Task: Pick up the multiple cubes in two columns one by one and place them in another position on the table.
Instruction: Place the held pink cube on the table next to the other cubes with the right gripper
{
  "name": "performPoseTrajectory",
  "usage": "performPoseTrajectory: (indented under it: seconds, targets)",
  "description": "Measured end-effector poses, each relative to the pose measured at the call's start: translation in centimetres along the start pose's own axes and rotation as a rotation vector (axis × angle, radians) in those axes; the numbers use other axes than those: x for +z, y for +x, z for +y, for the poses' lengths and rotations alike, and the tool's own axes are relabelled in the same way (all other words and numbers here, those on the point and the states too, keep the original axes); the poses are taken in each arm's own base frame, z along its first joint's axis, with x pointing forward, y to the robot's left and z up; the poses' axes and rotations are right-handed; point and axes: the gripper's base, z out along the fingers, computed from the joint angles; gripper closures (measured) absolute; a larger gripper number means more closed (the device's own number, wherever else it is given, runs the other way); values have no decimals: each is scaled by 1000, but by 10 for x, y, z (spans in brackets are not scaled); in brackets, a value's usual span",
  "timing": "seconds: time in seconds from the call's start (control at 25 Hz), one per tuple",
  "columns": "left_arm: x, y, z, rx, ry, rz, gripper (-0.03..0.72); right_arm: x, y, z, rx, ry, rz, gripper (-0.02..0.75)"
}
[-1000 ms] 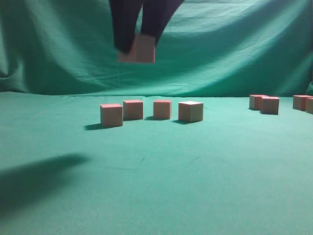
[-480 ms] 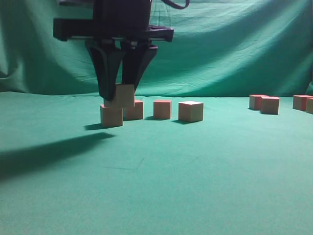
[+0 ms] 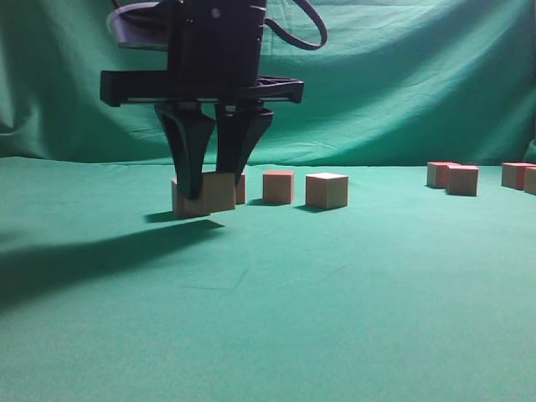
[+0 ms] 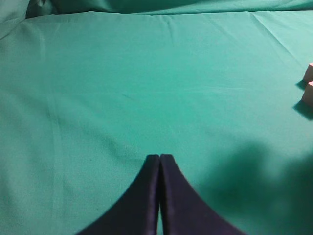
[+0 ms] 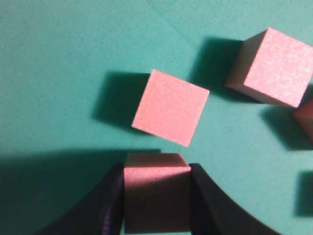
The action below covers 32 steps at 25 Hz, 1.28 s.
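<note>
- The right gripper (image 3: 213, 188) clamps a cube (image 3: 219, 192) between its two dark fingers (image 5: 108, 198), low over the green cloth (image 3: 268, 318) toward the left of the bench.
- In the right wrist view this held cube (image 5: 156, 191) sits just in front of a second cube (image 5: 170, 107); whether it touches the cloth cannot be told.
- Two more cubes, one (image 3: 278, 187) beside another (image 3: 327, 190), stand in the same row to the right.
- A further group of cubes (image 3: 462, 179) sits near the right edge.
- The left gripper (image 4: 159, 159) has its fingers pressed together, empty, above bare cloth.
</note>
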Motion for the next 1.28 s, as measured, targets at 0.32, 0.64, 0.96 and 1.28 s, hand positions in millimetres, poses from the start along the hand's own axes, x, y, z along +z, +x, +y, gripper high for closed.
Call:
performPoseTrajectory:
  seconds: [0.32,0.64,0.96,1.28]
  targets:
    - [0,0,0,0,0,0,688,4,0,0,10,-4,6,457]
    - [0,0,0,0,0,0,688,9,1,0,18,-8,16,457]
    - [0,0,0,0,0,0,688,9,1,0,18,-8,16,294]
    - [0,0,0,0,0,0,688,3,1,-1,20,-7,16,58]
